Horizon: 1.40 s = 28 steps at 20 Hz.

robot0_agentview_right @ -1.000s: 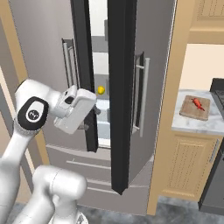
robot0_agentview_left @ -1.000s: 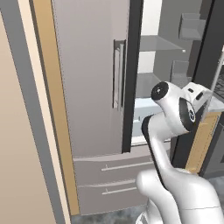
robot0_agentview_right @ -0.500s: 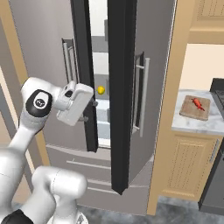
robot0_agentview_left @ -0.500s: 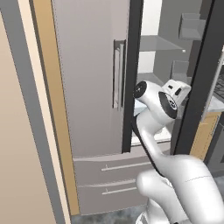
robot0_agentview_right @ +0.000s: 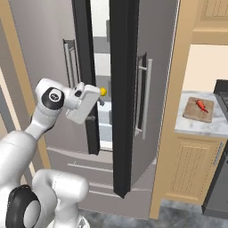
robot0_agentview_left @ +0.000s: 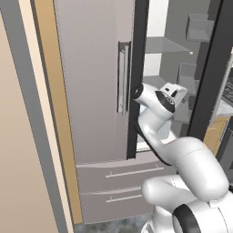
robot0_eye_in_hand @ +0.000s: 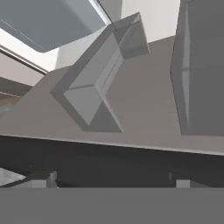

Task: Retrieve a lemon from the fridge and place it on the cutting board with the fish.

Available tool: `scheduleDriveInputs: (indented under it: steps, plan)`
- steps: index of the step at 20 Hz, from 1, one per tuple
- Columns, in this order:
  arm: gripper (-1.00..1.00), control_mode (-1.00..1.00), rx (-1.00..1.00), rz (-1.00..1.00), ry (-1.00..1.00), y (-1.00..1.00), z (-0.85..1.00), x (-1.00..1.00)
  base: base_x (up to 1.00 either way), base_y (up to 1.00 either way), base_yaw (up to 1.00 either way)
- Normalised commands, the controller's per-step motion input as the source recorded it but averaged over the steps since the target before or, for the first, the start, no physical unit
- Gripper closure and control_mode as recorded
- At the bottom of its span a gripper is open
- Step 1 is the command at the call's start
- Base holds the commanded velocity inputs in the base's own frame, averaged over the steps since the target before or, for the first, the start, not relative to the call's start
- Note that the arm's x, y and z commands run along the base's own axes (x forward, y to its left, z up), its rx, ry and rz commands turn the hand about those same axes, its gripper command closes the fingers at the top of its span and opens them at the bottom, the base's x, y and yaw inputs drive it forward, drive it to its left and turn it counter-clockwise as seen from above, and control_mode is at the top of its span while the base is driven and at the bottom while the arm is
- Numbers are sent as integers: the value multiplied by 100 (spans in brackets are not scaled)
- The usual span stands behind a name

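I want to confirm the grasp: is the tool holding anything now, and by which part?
Nothing is held. The tool is open at the fridge opening, and the lemon sits free just beyond it.

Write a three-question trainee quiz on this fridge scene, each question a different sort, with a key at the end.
1. True or false: the lemon is already on the cutting board.
2. Multiple choice: where does the fish lie? A) on a fridge shelf B) on the cutting board C) on the floor
3. Fill in: the fridge doors stand ____, and the gripper is close to the lemon in the right base view.

Key: 1. False; it is inside the fridge. 2. B. 3. open.
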Motion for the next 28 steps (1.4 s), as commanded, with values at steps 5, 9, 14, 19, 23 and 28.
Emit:
scheduleDriveInputs:
  steps: [5, 9, 14, 19, 23, 28]
  plan:
    - [-100, -100, 0, -4, 1, -15, -22, 1, 0, 0, 0]
    - [-100, -100, -1, -3, 0, 0, -35, 16, 0, 0, 0]
    - [-100, -100, 0, 0, 0, 0, -23, 34, 0, 0, 0]
    - [-100, -100, 0, 0, 0, 2, -4, 31, 0, 0, 0]
    - [-100, -100, 0, 0, 0, 1, -2, 41, 0, 0, 0]
    - [-100, -100, 0, -1, 0, 0, -18, 33, 0, 0, 0]
